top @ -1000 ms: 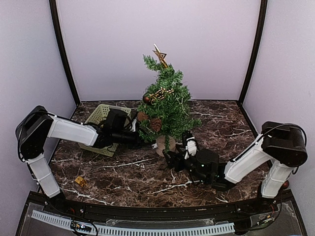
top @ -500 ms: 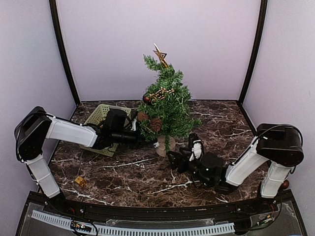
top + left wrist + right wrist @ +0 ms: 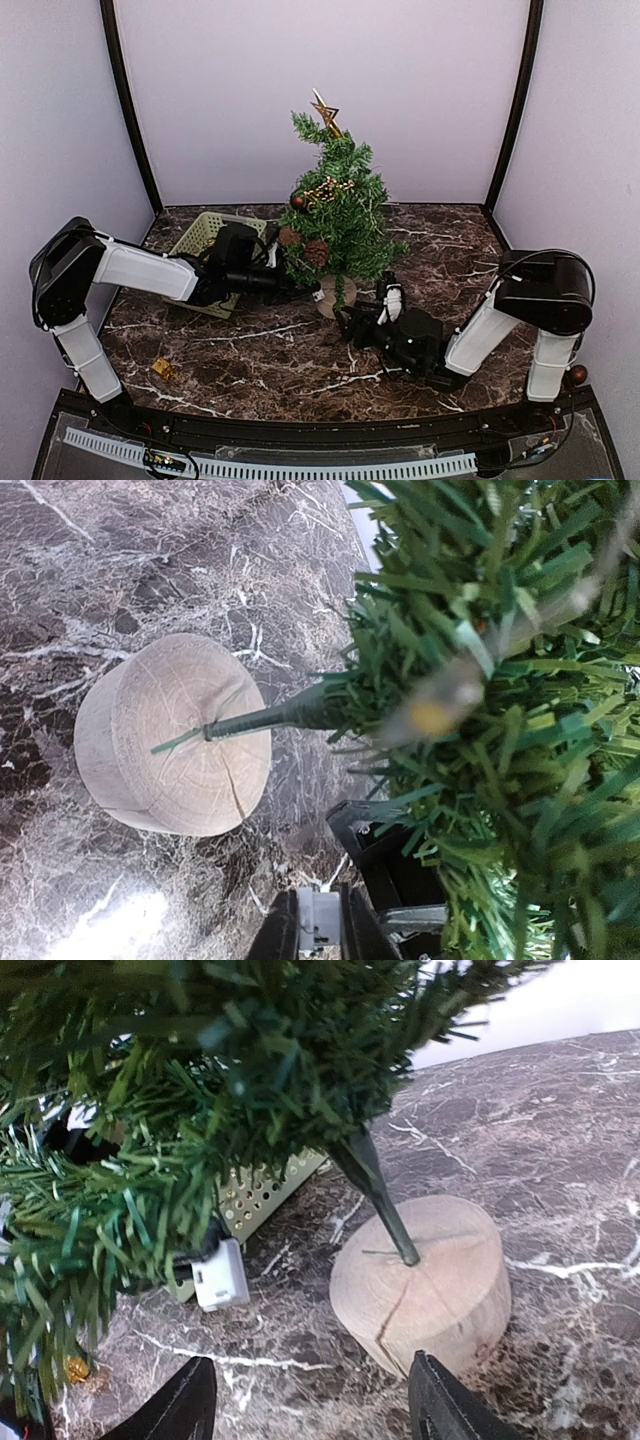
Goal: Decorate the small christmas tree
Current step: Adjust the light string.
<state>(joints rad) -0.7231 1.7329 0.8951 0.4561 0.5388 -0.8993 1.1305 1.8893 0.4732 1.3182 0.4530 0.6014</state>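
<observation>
Marble-look table (image 3: 250, 350), ctr: small christmas tree (image 3: 340, 215) stands upright on its wooden base (image 3: 420, 1280), w/ gold star (image 3: 324, 110) on top and pine cones (image 3: 316, 250) in the branches. Pale green basket (image 3: 200, 235) at tree's 9 o'clock, contents hidden by L arm (image 3: 150, 268). Reaching into the low branches, the left gripper (image 3: 287, 284); can't tell how its jaws stand. At base's 5 o'clock, the right gripper (image 3: 312, 1365), jaws spread.

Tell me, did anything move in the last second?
The right arm swung its elbow leftward, toward the tree. Its open claw hardly shifted in front of the wooden base. Nothing was grabbed or released. The left arm, tree and basket stayed put.
</observation>
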